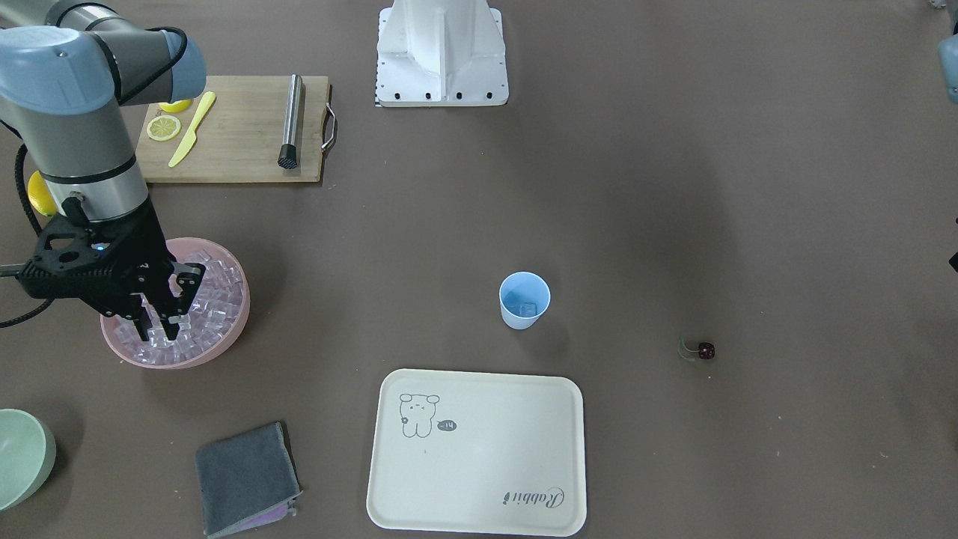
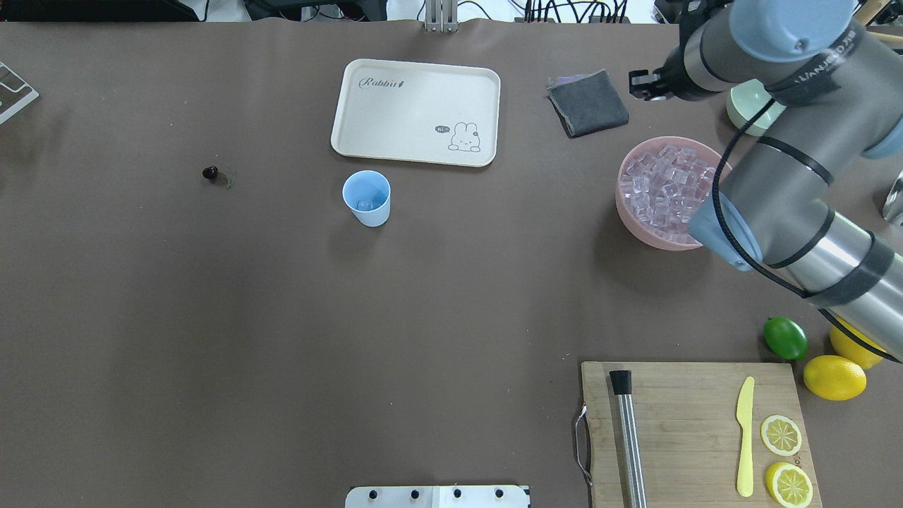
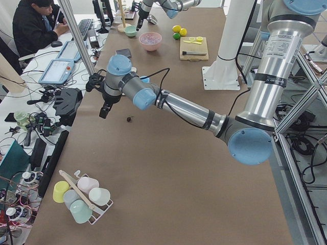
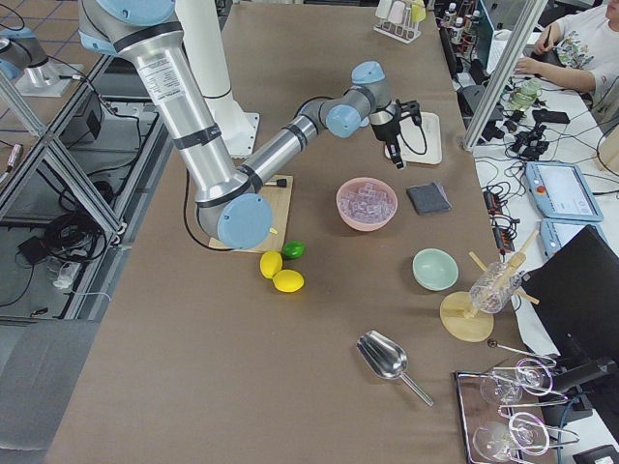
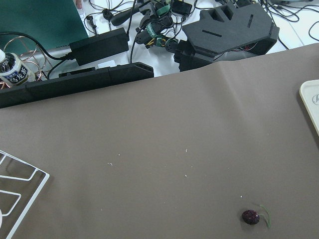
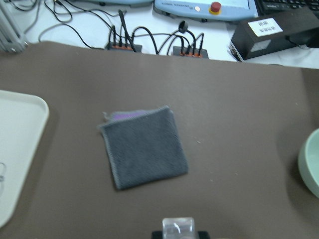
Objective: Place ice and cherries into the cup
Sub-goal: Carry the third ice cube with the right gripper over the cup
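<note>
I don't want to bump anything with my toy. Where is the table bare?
The biggest bare patch is the middle of the table, bordered by the cup, the cherry and the cutting board. Also free: between the cup and the pink bowl. It is crowded around that bowl: cloth, lime, lemons, and the right end effector holding an ice cube.

Brown desk (image 5: 164, 149) filling most of frame. Single dark red-purple cherry (image 5: 250, 216) lying low right on bare surface, thin greenish stem (image 5: 266, 217) curving off to its right. Cream tray (image 5: 313, 107) corner cut by right edge, well apart from cherry. White wire rack (image 5: 25, 163) at lower left. Beyond far desk edge: black boxes (image 5: 97, 42), tangled cables (image 5: 157, 35), green mat (image 5: 45, 17).
</note>
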Available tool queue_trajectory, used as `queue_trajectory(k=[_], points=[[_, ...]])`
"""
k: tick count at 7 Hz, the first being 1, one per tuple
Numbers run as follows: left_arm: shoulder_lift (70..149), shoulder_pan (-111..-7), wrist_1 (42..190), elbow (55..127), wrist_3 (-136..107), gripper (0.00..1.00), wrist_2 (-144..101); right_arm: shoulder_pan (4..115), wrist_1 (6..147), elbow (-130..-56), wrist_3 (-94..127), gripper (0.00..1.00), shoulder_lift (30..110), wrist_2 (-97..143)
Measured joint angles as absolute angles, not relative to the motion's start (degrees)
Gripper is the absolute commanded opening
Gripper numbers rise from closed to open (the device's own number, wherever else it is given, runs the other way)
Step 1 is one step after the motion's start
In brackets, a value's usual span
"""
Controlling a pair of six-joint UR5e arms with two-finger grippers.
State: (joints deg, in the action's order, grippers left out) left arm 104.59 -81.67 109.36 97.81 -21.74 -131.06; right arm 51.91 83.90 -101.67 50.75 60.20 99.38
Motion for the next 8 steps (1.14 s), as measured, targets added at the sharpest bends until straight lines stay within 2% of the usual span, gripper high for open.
queue_trajectory(k=[3,6,8], points=[[104.7,-81.7,109.6,97.7,-21.8,0.98,-130.8,45.3,84.4,-93.9,52.5,0.0,45.1,92.5],[104.7,-81.5,109.7,97.3,-21.7,0.98,-130.4,36.8,82.1,-88.8,52.6,0.0,37.0,82.6],[105.4,-81.5,110.0,96.4,-21.2,0.98,-130.0,34.0,72.1,-80.3,52.5,0.0,33.5,82.5]])
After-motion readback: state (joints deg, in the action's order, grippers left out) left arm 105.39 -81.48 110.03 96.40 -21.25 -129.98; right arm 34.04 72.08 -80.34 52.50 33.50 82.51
